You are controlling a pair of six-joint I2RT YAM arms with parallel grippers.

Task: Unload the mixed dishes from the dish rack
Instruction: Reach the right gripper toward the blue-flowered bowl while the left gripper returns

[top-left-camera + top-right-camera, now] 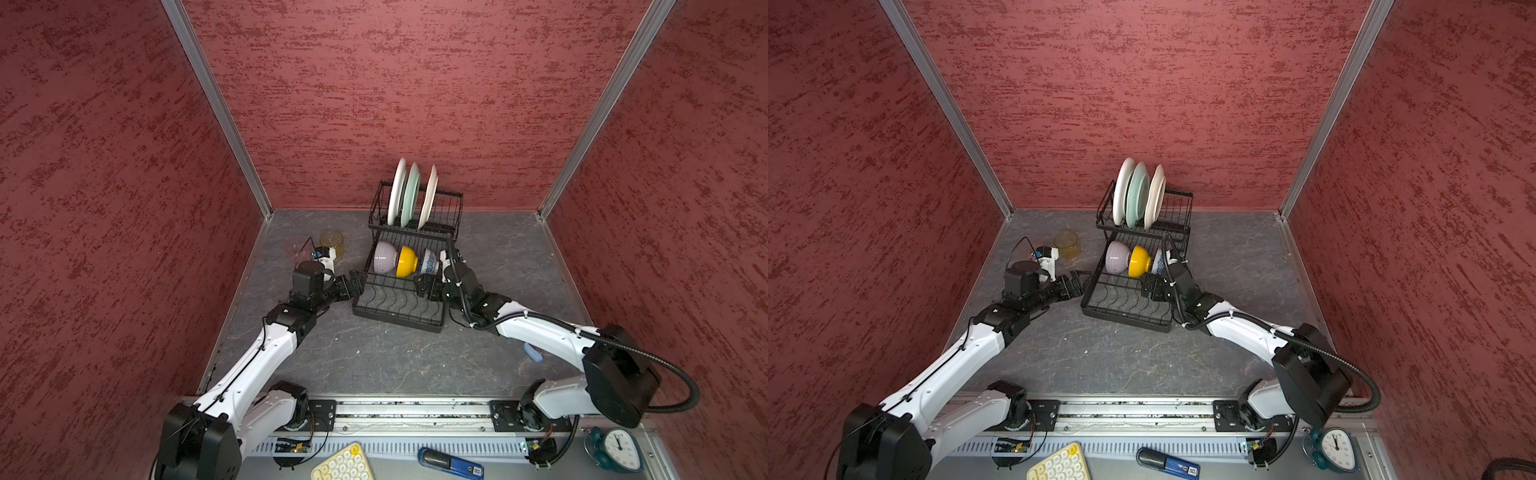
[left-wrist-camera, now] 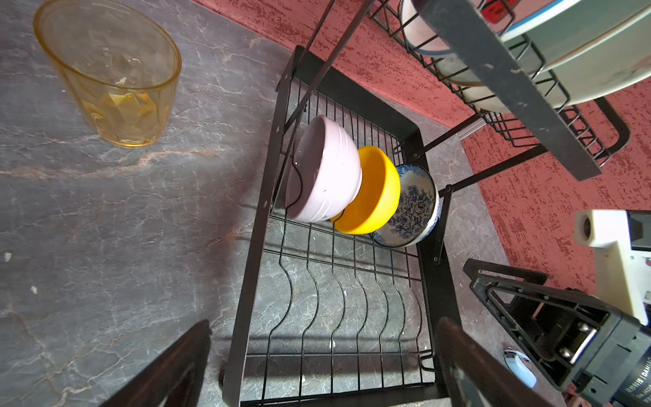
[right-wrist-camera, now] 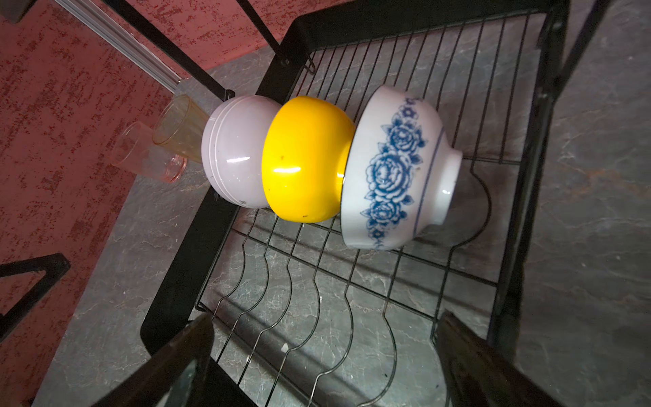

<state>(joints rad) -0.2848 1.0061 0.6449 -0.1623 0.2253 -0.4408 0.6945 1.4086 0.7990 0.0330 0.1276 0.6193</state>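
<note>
Pink translucent tumbler [image 3: 149,156] and amber translucent tumbler [image 1: 331,242] stand on the grey marbled tabletop [image 1: 498,257], left of the black wire dish rack [image 1: 399,322]. Left gripper [image 1: 356,283] sits at the low tray's left edge, jaws wide apart, holding nothing. Lilac bowl [image 1: 383,257], yellow bowl [image 1: 407,262] and blue-and-white patterned bowl [image 1: 431,262] lie nested on their sides in the tray, just beyond both grippers. White plate [image 1: 397,191], pale green plate [image 1: 411,195] and cream plate [image 1: 429,197] stand upright in the raised basket behind. Right gripper [image 1: 424,286] hovers over the tray's right side, fully spread, empty.
</note>
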